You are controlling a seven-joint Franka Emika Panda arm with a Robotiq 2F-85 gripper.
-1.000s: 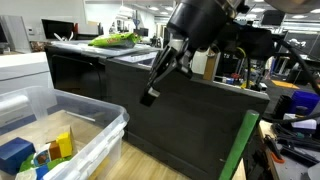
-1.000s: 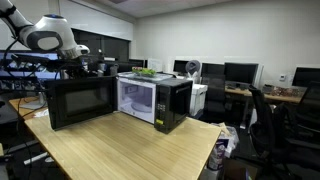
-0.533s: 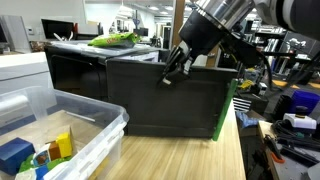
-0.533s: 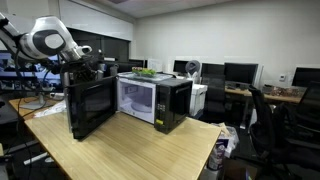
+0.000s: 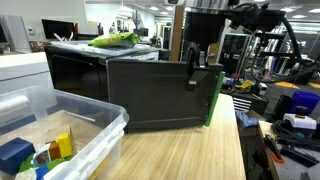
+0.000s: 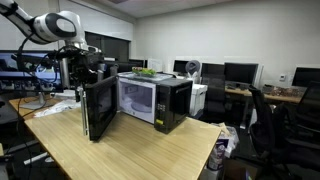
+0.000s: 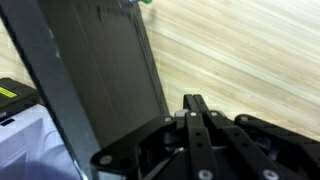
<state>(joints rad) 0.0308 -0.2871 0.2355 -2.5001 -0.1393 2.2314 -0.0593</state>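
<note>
A black microwave (image 6: 160, 100) stands on a wooden table (image 6: 150, 150). Its dark door (image 6: 100, 108) is swung wide open and stands edge-on to the oven. The door also fills an exterior view (image 5: 160, 95) and the wrist view (image 7: 100, 70). My gripper (image 5: 192, 72) is at the door's free upper edge, next to a green strip (image 5: 213, 100) along that edge. In the wrist view the two fingers (image 7: 195, 108) are pressed together with nothing between them, beside the door panel and above the wooden tabletop.
A clear plastic bin (image 5: 95, 135) with coloured toys stands at the near left. A green object (image 5: 115, 40) lies on top of the microwave. Desks, monitors and office chairs (image 6: 270, 110) stand beyond the table. Cluttered tools (image 5: 290, 140) lie to the right.
The microwave door has swung some way towards closed but is still wide open. My gripper has travelled along with the door's free edge through the arc.
</note>
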